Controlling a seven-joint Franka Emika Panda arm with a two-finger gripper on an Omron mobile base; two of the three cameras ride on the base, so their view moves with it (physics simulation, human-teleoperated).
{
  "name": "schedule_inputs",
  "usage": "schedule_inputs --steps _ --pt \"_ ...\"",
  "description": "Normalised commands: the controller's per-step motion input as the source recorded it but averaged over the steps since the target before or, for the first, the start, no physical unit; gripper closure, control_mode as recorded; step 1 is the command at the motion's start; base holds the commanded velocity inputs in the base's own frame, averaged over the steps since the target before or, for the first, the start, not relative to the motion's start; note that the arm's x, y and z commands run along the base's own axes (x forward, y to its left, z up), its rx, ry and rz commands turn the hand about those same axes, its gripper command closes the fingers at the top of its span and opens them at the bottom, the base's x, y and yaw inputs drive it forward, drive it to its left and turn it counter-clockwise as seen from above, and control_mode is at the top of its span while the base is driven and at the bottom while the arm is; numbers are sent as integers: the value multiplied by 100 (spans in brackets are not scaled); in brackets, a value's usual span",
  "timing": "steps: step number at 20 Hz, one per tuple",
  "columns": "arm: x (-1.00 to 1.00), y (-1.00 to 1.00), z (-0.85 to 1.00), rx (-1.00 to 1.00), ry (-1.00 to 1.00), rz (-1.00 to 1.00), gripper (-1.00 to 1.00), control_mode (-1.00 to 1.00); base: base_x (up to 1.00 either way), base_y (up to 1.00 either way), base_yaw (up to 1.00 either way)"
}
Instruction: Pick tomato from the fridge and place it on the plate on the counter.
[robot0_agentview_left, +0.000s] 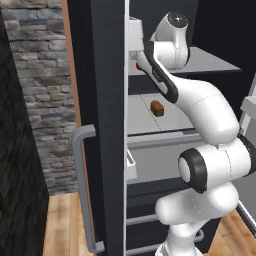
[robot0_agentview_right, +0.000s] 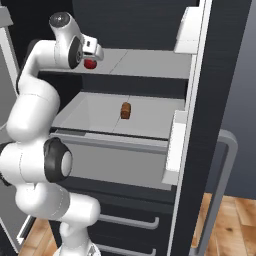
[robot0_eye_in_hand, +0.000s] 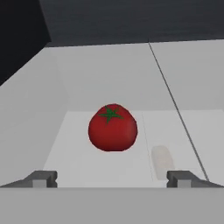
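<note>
The hand (robot0_eye_in_hand: 112, 178) reaches into the open fridge (robot0_agentview_right: 205, 125) at its upper shelf (robot0_agentview_right: 150, 62), fingers spread wide and gripping nothing. The red tomato (robot0_eye_in_hand: 113, 127) sits on that shelf just ahead, centred between the fingertips (robot0_eye_in_hand: 41, 178). A brown oblong lump (robot0_agentview_right: 125, 110) lies on the shelf below.

In the left base view the white arm (robot0_agentview_left: 200, 105) covers most of the tomato (robot0_agentview_left: 137, 65); just a bit of red peeks out. The fridge (robot0_agentview_left: 105, 125) is cut off at the top and bottom. Its door handle (robot0_agentview_right: 224, 185) runs off the bottom of the right base view. The brown lump (robot0_agentview_right: 125, 110) is too small to tell what it is.
</note>
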Motion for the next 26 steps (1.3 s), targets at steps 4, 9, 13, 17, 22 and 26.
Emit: schedule_inputs --steps 4,9,13,17,22,26 --pt "37 5 0 0 5 0 -100 -100 0 0 0" --pt "30 0 -11 0 2 0 -100 -100 0 0 0" --pt "24 0 -24 0 1 0 -100 -100 0 0 0" --pt "11 0 -29 0 0 0 -100 -100 0 0 0" --pt "13 0 -21 0 0 0 -100 -100 0 0 0" --pt "21 0 -11 0 0 0 -100 -100 0 0 0"
